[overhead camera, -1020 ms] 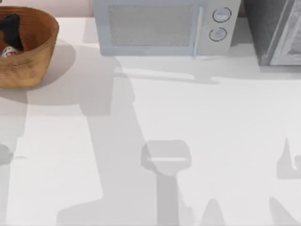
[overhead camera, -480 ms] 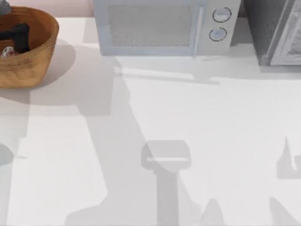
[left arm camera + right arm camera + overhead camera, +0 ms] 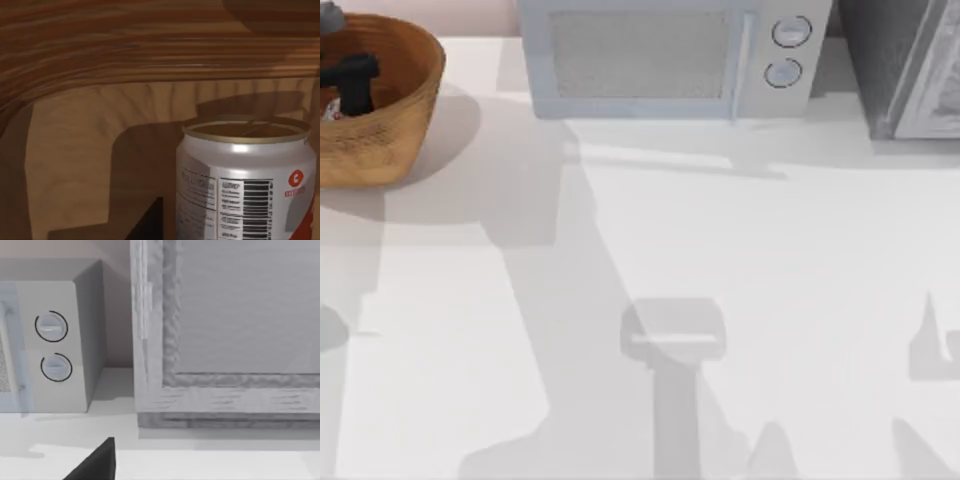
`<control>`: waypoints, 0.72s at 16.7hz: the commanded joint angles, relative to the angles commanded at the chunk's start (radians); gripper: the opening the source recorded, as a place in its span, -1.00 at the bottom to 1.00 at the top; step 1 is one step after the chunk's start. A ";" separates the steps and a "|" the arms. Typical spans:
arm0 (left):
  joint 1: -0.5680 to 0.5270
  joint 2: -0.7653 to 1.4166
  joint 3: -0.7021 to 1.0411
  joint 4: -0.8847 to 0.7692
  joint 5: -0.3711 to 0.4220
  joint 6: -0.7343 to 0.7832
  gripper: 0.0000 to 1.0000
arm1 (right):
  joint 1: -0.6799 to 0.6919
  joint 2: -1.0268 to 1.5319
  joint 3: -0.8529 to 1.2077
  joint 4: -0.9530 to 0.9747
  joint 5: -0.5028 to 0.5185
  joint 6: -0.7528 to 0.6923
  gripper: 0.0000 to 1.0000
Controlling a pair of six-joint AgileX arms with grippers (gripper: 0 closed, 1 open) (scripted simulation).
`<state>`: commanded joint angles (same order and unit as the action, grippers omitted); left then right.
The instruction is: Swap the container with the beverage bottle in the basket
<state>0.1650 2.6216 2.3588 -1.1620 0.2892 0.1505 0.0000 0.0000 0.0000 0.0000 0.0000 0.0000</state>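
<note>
Beverage bottle [image 3: 247,182]: upright on the floor of the basket [image 3: 395,140], at the top view's upper left edge.
Left gripper [image 3: 355,80]: inside the basket, just beside the bottle; whether its fingers are open, I cannot tell.
Advice: centre the fingers on the bottle's body below the gold top, clear of the ribbed wall, then lift straight.
Right arm: parked near the microwave [image 3: 50,340].

Basket [image 3: 390,120] is orange-brown wicker with ribbed walls, looks streaky wood-brown up close. The beverage bottle [image 3: 247,185] is shiny silver-white with a tan-gold top, red logo, black barcode and fine print. Left gripper [image 3: 352,82] is black. Microwave [image 3: 670,55] is pale grey, table [image 3: 720,300] white.
</note>
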 joint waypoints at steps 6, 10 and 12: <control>0.000 0.000 0.000 0.000 0.000 0.000 -0.81 | 0.000 0.000 0.000 0.000 0.000 0.000 1.00; 0.000 0.000 0.000 0.000 0.000 0.000 -1.00 | 0.000 0.000 0.000 0.000 0.000 0.000 1.00; 0.000 0.000 0.000 0.000 0.000 0.000 -1.00 | 0.000 0.000 0.000 0.000 0.000 0.000 1.00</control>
<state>0.1650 2.6216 2.3588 -1.1620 0.2892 0.1505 0.0000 0.0000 0.0000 0.0000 0.0000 0.0000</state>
